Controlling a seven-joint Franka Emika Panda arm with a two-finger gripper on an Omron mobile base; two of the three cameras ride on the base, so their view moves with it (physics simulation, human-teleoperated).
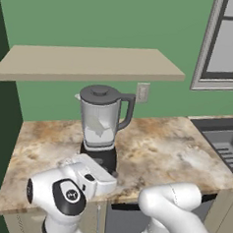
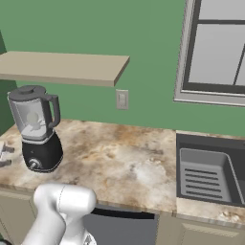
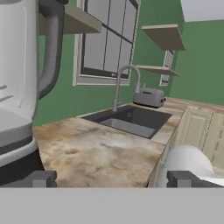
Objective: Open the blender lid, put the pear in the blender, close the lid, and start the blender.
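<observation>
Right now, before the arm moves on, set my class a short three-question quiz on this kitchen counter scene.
1. True or false: the blender lid sits on the jar.
2. The pincer is: A) open and holding nothing B) shut on the lid C) shut on the knob.
3. Fill in: on the wall beside the blender there is a white ____.

Key: 1 true; 2 A; 3 outlet.

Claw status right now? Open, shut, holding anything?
Claw: open, tips spread wide, holding nothing; it sits low beside the blender, whose blender lid is on.
</observation>
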